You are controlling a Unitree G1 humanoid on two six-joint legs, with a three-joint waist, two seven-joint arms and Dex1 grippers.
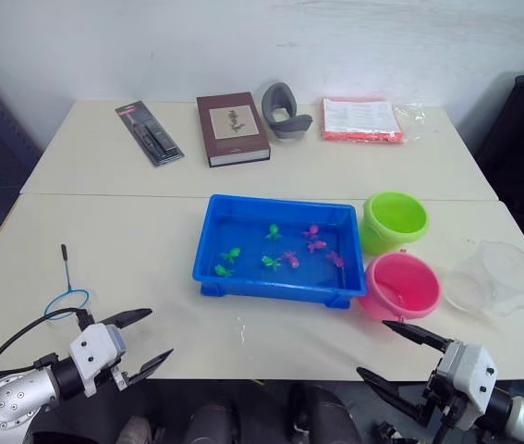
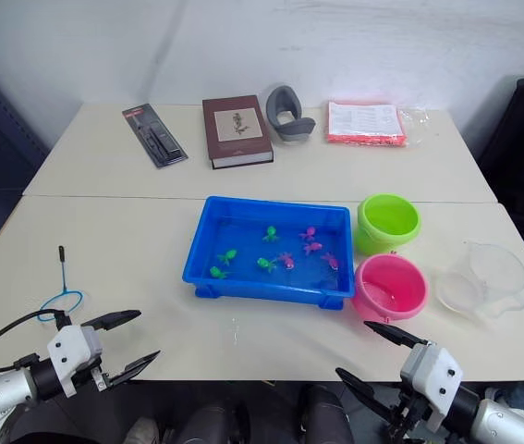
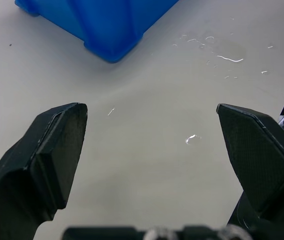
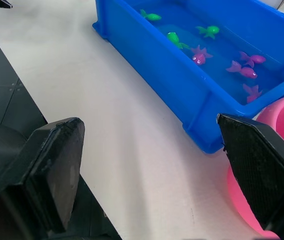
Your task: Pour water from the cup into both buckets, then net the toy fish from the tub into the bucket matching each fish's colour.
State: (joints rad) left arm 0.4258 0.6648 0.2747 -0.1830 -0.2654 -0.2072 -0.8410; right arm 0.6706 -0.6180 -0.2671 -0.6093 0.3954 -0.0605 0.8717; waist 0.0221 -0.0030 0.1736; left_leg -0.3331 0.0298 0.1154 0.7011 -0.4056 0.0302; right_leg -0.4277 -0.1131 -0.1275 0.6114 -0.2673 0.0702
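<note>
The blue tub point(image 1: 276, 248) sits mid-bench with water in it and small green and pink toy fish point(image 1: 291, 259) scattered inside. Just beside its right end stand the lime green bucket point(image 1: 395, 219) and, nearer the bench's front edge, the pink bucket point(image 1: 401, 286); the clear cup point(image 1: 494, 277) lies further right. The right hand point(image 1: 387, 351) hangs low at the front edge, fingers spread wide and empty, just short of the pink bucket. The left hand point(image 1: 141, 338) hovers at the front left, also wide open and holding nothing, well apart from the tub, with a small blue-hooped net point(image 1: 65, 289) lying just beyond it.
</note>
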